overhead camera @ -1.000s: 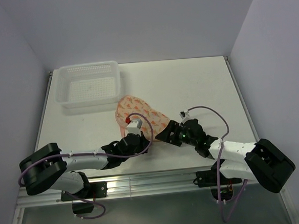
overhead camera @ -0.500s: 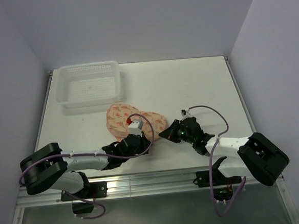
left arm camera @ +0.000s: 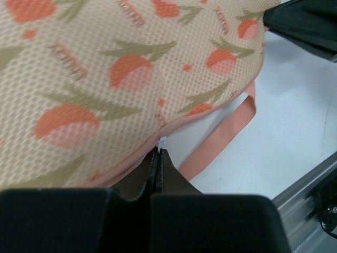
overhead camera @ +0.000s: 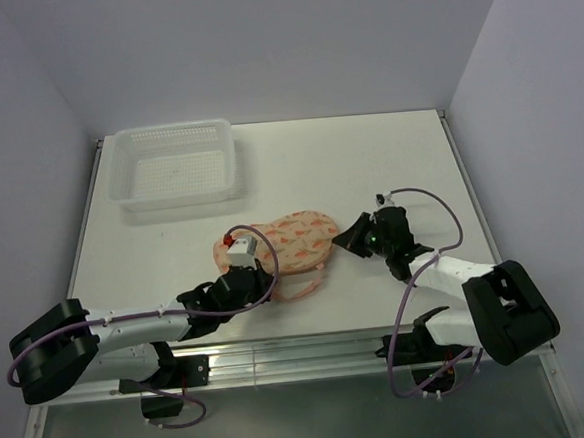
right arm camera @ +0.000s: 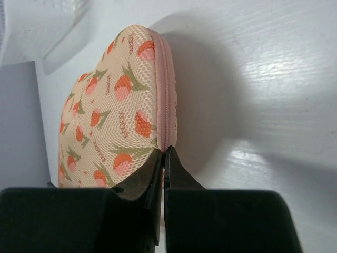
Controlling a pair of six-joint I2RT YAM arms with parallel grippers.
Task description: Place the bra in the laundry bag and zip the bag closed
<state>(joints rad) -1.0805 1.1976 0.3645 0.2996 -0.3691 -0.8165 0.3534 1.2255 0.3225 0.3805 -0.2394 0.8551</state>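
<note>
Across most of the top view we see the white table [overhead camera: 368,164], with the white lattice basket [overhead camera: 170,128] at its upper left. Just below centre is the laundry bag [overhead camera: 298,237], held a little above the table and apart from the basket, its peach printed side up. At the bag's right end the right pincer [right arm camera: 164,155] is closed tight, nipping the pink zipper rim [right arm camera: 167,89], which runs shut there. At the bag's lower left edge the left pincer [left arm camera: 158,158] is pressed fully together on that rim. Beside it a pink loop [left arm camera: 226,132] trails onto the table, and a small white tab [left arm camera: 163,141] shows at the fingertips.
</note>
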